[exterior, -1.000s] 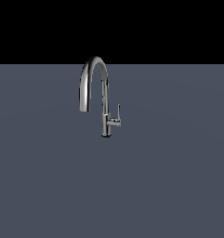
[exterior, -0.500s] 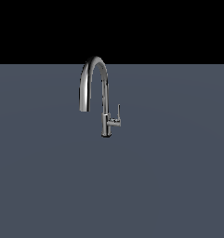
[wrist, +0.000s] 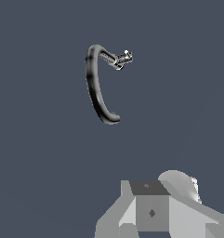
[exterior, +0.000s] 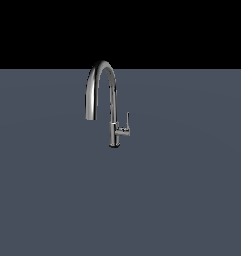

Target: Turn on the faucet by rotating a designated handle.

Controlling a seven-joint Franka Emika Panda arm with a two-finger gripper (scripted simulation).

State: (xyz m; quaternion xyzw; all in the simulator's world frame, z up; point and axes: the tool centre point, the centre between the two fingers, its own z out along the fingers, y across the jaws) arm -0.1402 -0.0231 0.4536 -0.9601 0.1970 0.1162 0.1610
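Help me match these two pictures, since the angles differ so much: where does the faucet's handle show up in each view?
Exterior view: the handle is a thin upright lever on a short stub, on the exterior view's right of the faucet stem, just above its base.
Wrist view: the handle is the small bright stub at one end of the dark curve.
Shared landmark: the arched spout, seen from above as a curved band.

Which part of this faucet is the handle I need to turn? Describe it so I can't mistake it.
On the flat grey surface stands one chrome gooseneck faucet. Follow its vertical stem down nearly to the dark base: a short stub sticks out toward the exterior view's right. The handle is the thin lever rising from that stub's end, small and straight, unlike the thick arched spout curving over to the other side.
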